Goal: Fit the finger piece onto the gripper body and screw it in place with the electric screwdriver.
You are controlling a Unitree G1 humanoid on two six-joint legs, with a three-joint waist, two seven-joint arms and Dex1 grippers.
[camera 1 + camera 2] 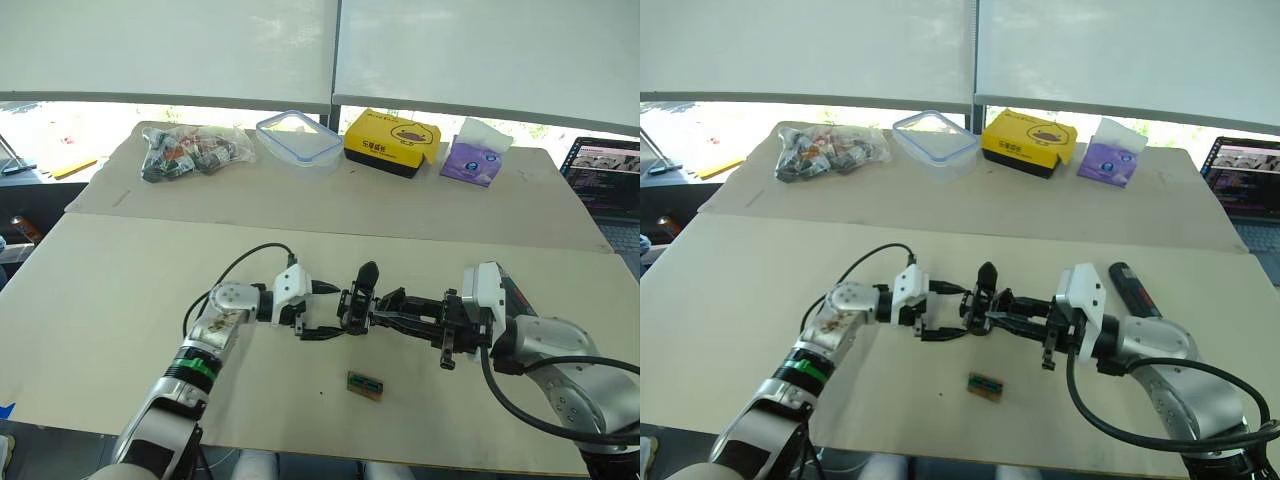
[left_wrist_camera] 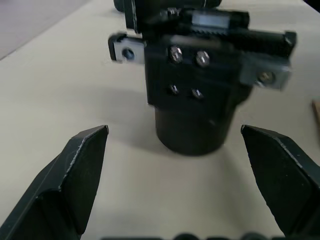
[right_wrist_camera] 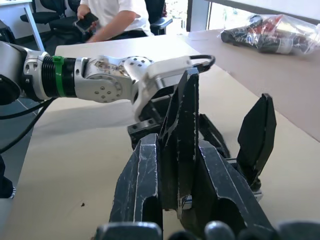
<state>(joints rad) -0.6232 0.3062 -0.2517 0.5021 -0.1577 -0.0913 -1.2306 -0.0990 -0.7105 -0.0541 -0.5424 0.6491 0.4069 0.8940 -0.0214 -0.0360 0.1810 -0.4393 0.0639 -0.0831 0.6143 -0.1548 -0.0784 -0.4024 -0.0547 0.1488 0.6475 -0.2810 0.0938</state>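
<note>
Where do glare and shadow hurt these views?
Left eye view: window strip behind the far table blown out white. Left wrist view: the gripper body throws a soft shadow on the table. Right wrist view: backlit, the finger piece in the right pincer reads near-black.

Two arms meet at the middle of the pale surface [image 1: 120, 300]. Left gripper [image 1: 318, 312] has its fingers spread, just beside the gripper body [image 1: 358, 300], which stands upright with its pointed black finger up. Right gripper [image 1: 392, 308] has its fingers closed on the gripper body from the other side. Electric screwdriver [image 1: 520, 296] lies behind the right wrist, partly hidden. Small green-and-tan block [image 1: 366, 385] lies near the front edge, apart from both grippers. At the back: bag of parts [image 1: 192, 152], clear container [image 1: 298, 140], yellow box [image 1: 392, 140], purple tissue pack [image 1: 474, 158], laptop [image 1: 608, 175] at far right.
</note>
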